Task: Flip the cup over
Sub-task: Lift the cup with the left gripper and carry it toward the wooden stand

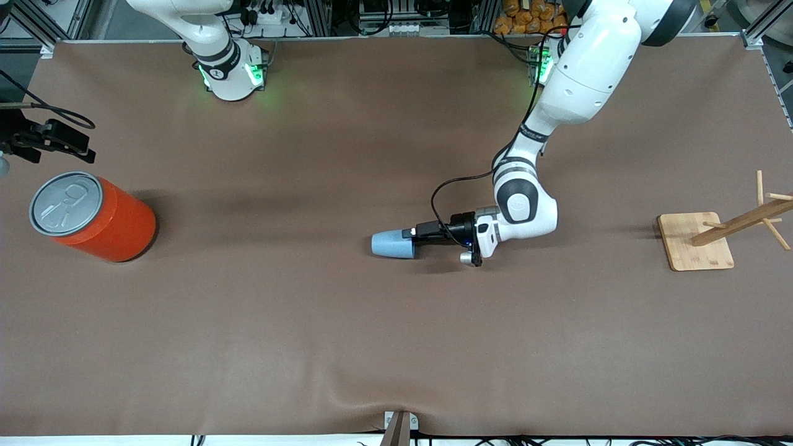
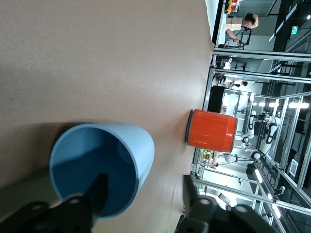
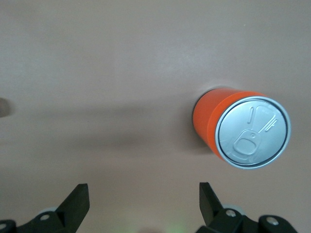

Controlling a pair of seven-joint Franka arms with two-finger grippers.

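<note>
My left arm reaches low over the desk's middle, wrist level, its tool lying sideways with 2 fingers spread wide. My right arm waits, its tool hanging high, fingers spread apart, pointing down.

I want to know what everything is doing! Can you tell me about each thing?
Cup: on its side, mouth toward the left hand.
Left hand: open, one finger inside the cup's mouth, the other outside.
Right hand: open, up high near the can.
Can: upright, lid shut.
Wooden rack: standing, bare pegs.
</note>
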